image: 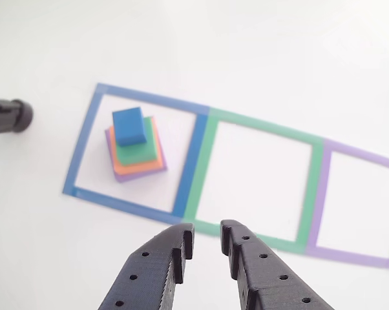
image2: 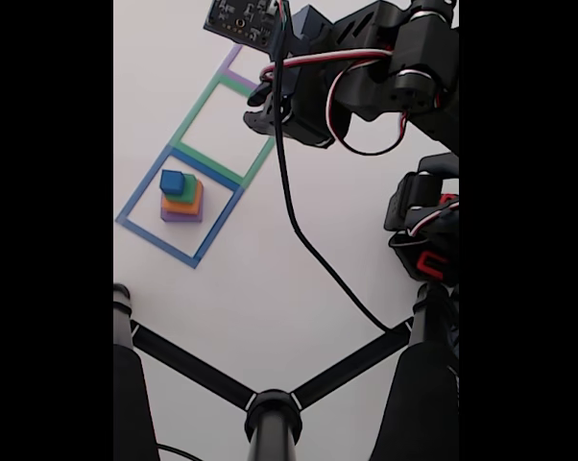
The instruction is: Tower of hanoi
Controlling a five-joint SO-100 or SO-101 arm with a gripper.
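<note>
The tower of hanoi (image: 135, 152) stands stacked inside the blue tape square (image: 81, 139): a purple base, orange, green, and a blue cube (image: 130, 126) on top. In the fixed view the same stack (image2: 180, 199) sits in the nearest blue outline. My gripper (image: 207, 236) hangs above the table at the bottom of the other view, its two black fingers (image: 245, 248) a little apart and holding nothing. It is to the right of and nearer than the stack, over the border between the blue and green squares.
A green tape square (image: 314, 187) and a purple tape square (image: 324, 194) lie to the right of the blue one, both with bare white table inside. A black cylinder (image: 10, 116) pokes in at the left edge. Black tripod legs (image2: 270, 413) and the arm (image2: 385, 77) with its cable cross the fixed view.
</note>
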